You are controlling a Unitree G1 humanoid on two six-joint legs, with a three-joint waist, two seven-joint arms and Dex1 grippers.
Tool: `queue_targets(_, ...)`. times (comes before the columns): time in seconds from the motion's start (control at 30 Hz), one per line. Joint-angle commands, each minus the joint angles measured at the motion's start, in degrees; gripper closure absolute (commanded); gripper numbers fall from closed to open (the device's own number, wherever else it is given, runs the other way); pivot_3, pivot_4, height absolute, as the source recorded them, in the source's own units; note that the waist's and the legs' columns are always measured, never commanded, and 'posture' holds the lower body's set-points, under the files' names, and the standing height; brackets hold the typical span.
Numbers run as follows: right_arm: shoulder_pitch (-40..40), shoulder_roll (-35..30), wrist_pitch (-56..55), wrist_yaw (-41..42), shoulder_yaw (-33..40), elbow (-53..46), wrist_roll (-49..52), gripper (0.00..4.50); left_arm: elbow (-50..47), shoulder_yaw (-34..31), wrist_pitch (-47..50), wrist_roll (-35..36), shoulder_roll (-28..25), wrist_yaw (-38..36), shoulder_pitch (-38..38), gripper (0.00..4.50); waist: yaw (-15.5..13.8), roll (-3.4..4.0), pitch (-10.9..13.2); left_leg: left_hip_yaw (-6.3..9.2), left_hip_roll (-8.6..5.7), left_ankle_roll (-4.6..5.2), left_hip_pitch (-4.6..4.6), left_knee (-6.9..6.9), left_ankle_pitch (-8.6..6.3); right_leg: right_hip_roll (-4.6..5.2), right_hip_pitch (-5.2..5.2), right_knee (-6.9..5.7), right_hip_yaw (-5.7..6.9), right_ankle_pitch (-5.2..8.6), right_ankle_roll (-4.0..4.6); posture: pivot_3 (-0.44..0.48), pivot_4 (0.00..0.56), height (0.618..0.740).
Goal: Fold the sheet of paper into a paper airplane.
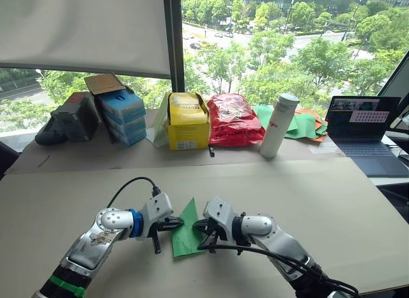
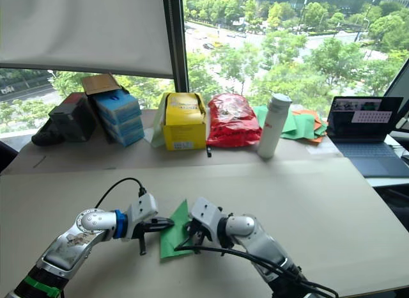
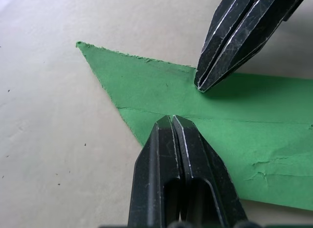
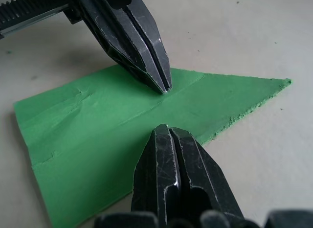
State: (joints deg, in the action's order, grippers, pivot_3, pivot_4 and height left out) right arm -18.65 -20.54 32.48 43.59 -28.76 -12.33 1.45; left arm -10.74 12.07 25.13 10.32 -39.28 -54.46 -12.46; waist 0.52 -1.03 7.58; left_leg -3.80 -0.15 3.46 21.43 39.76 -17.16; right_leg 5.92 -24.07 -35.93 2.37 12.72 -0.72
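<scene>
The sheet of paper (image 1: 186, 233) lies flat on the beige table (image 1: 319, 202) as a bright green folded wedge, its point aimed away from me and a centre crease running along it. My left gripper (image 1: 178, 224) is shut, with its tips resting on the wedge's left edge. My right gripper (image 1: 199, 227) is shut too, its tips touching the right edge. In the left wrist view my left gripper (image 3: 171, 118) sits on the crease, with the right gripper's fingertips (image 3: 205, 79) just across it. Neither gripper holds the paper.
Along the table's far edge stand a dark box (image 1: 73, 116), stacked blue boxes (image 1: 121, 116), a yellow box (image 1: 188, 122), a red bag (image 1: 231, 119), a white bottle (image 1: 278, 125), a pile of green and orange sheets (image 1: 303, 125) and a laptop (image 1: 364, 128).
</scene>
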Motion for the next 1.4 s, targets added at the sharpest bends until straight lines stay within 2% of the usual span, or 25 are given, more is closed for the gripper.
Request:
queue_targets(0.03,3.82,-3.47,5.4,3.16,-4.45,1.23,-0.34,4.5,0.55,0.76,0.44,-1.16,-0.29,0.27,0.29,4.43,-0.03,0.0,0.0,0.0,0.0,0.0,0.0,0.0,0.0,0.0,-0.01,0.01,0.01,0.0,0.0,0.0,0.15,0.74)
queue_targets(0.37,4.3,-7.7,8.18,6.33,-6.4,-3.13,-0.09,4.5,0.23,0.75,0.63,-1.04,-0.45,0.25,0.55,4.43,-0.1,-0.02,-0.01,0.0,0.01,0.04,-0.03,0.0,-0.03,0.02,-0.01,0.09,0.02,0.01,-0.01,0.0,0.15,0.74)
queue_targets(0.6,3.42,-11.19,4.12,10.43,-8.85,-4.73,-1.25,4.5,0.15,0.72,0.61,-1.07,-0.62,0.22,0.84,4.43,-0.39,-0.04,-0.03,0.0,0.01,0.07,-0.05,0.0,-0.04,0.02,0.0,0.12,0.03,0.01,-0.02,0.0,0.15,0.74)
queue_targets(0.93,3.11,-12.92,1.73,12.69,-9.73,-5.33,-1.62,4.5,0.26,0.61,0.64,-1.13,-0.68,0.32,0.82,4.43,-0.71,-0.04,-0.03,0.0,0.02,0.09,-0.05,-0.02,-0.06,0.04,0.0,0.16,0.03,0.01,-0.02,0.0,0.15,0.74)
queue_targets(1.13,3.04,-15.22,-4.21,17.61,-10.86,-5.33,-1.19,4.5,0.22,0.68,0.66,-1.11,-0.72,0.21,0.83,4.43,-0.96,-0.05,-0.03,0.0,0.01,0.12,-0.04,-0.02,-0.08,0.05,0.0,0.2,0.05,0.01,-0.02,0.0,0.15,0.74)
queue_targets(1.3,3.74,-14.66,-6.65,17.84,-7.0,-5.31,1.04,4.5,0.26,0.6,0.5,-1.1,-0.83,0.11,0.95,4.43,-1.14,-0.05,-0.03,0.0,0.02,0.13,-0.04,-0.03,-0.08,0.04,0.0,0.23,0.05,0.02,-0.02,0.0,0.15,0.74)
queue_targets(1.4,3.45,-11.14,-5.43,14.86,0.33,-6.03,6.23,4.5,-0.02,-0.51,0.59,-0.19,-0.67,0.17,0.74,4.43,-1.15,-0.06,-0.02,0.0,0.03,0.12,-0.01,-0.03,-0.08,0.05,-0.01,0.24,0.06,0.02,-0.02,0.0,0.15,0.74)
